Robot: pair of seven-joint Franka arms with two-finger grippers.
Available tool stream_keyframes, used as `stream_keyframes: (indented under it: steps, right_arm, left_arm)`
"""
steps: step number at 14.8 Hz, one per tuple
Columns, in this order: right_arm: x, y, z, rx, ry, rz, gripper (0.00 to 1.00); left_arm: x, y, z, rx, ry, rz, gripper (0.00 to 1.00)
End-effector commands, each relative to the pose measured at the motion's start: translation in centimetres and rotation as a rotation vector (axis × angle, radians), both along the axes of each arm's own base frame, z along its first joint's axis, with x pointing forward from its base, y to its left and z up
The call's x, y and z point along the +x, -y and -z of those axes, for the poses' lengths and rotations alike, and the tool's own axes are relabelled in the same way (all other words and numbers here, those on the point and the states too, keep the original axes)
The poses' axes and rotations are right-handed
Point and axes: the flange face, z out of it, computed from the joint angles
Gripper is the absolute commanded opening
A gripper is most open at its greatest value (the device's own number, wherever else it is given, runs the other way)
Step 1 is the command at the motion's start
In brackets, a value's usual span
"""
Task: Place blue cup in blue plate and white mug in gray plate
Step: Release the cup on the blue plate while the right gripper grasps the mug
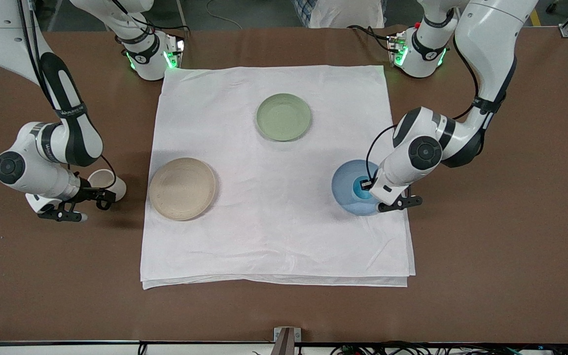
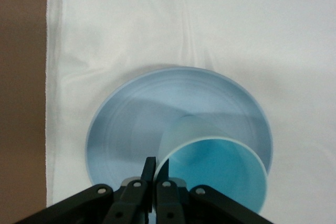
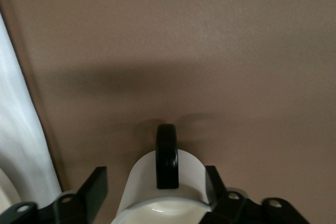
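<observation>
L gripper (image 1: pixel 366 186) pinches the rim of the one blue cup (image 2: pixel 212 169), tilted over the blue plate (image 1: pixel 345 190). R gripper (image 3: pixel 156 195) straddles the lone white mug (image 1: pixel 108 184), not yet gripped, handle (image 3: pixel 167 156) pointing away from the wrist, over bare table beside the gray plate (image 1: pixel 182 188). Three plates, incl. a green plate (image 1: pixel 283 117), lie on the cloth (image 1: pixel 274 207).

Blue cup (image 1: pixel 363 190) over blue plate (image 1: pixel 345 185); white mug (image 1: pixel 109 183) beside gray plate (image 1: pixel 182 188), off the cloth (image 1: pixel 274 222).
</observation>
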Motion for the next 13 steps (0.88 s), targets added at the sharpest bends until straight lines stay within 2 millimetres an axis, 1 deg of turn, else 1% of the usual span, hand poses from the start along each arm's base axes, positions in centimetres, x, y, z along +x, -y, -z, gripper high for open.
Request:
stream_keyframes:
  steps: [1,2,3,4,5,6,7,8,9,10,11,12,13]
  right_arm:
    - [-0.5,0.2,0.1,0.008,-0.002,0.007,0.31]
    - [-0.5,0.2,0.1,0.008,-0.002,0.007,0.20]
    - [-0.4,0.1,-0.1,0.007,0.001,0.007,0.07]
    - [-0.3,0.1,-0.3,0.007,0.003,0.008,0.01]
    - [-0.1,-0.2,-0.8,0.009,0.006,0.007,0.00]
    - [0.1,-0.8,-2.1,0.014,-0.001,0.005,0.00]
    - [0.5,-1.8,-4.2,0.035,-0.019,0.015,0.00]
    - [0.7,-3.4,-6.0,0.078,-0.047,0.048,0.00]
    - [0.5,-5.1,-7.4,0.116,-0.061,0.084,0.00]
    - [0.3,-7.6,-8.3,0.130,-0.058,0.096,0.00]
    - [0.0,-10.4,-8.6,0.129,-0.063,0.114,0.00]
    - [-0.4,-13.8,-8.5,0.129,-0.071,0.134,0.00]
    - [-0.6,-16.4,-8.3,0.128,-0.070,0.142,0.00]
  left_arm:
    - [0.0,-0.4,0.5,0.020,-0.003,-0.033,0.39]
    - [0.1,-0.4,0.1,0.020,0.003,-0.040,0.61]
    - [0.5,-0.8,-0.7,0.020,0.012,-0.048,0.77]
    - [0.9,-1.2,-2.4,0.018,0.040,-0.054,1.00]
    - [1.3,-1.7,-4.6,0.023,0.063,-0.060,1.00]
    - [2.0,-2.4,-7.5,0.029,0.085,-0.068,1.00]
    - [3.0,-3.3,-10.5,0.041,0.088,-0.084,1.00]
    - [4.2,-4.5,-13.8,0.050,0.090,-0.102,1.00]
    - [5.2,-5.8,-17.2,0.063,0.081,-0.102,1.00]
    - [5.8,-7.0,-20.0,0.077,0.076,-0.077,1.00]
    - [6.2,-8.2,-22.9,0.086,0.089,-0.061,1.00]
    - [6.4,-9.6,-25.1,0.093,0.101,-0.052,1.00]
    - [6.4,-10.9,-27.7,0.093,0.130,-0.038,1.00]
